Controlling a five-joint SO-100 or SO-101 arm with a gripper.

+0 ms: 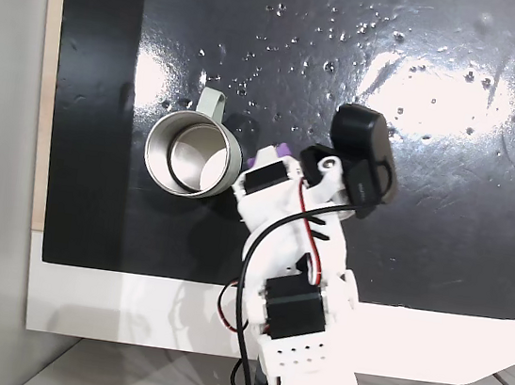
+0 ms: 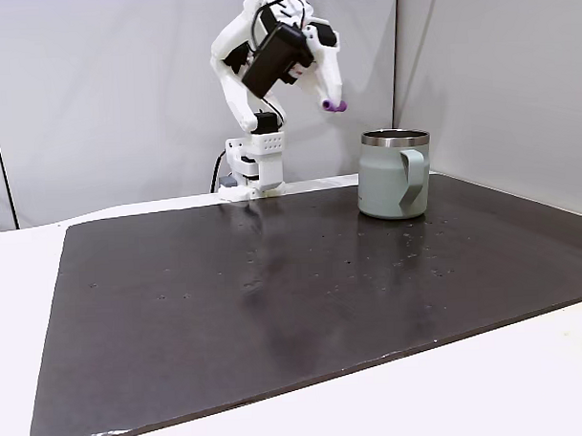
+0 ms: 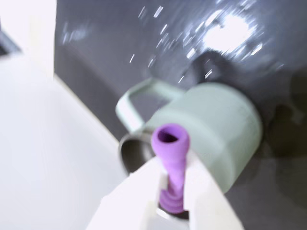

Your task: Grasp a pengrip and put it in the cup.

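Note:
My gripper [image 3: 171, 179] is shut on the light-purple pengrip [image 3: 170, 155], whose flared open end sticks out past the white fingers. In a fixed view the gripper [image 2: 327, 100] hangs in the air with the pengrip [image 2: 334, 106], higher than the rim of the sage-green cup [image 2: 390, 181] and a little to its left. From above, the gripper [image 1: 272, 156] sits just right of the cup [image 1: 233, 166], and a bit of the pengrip [image 1: 282, 149] shows. The cup [image 3: 225, 129] stands upright on the mat with its steel inside showing nothing in it.
A shiny black mat [image 2: 275, 295] covers most of the white table [image 1: 128, 308]. The arm's base [image 2: 254, 167] stands at the mat's far edge. A wall panel [image 2: 496, 67] rises close behind the cup.

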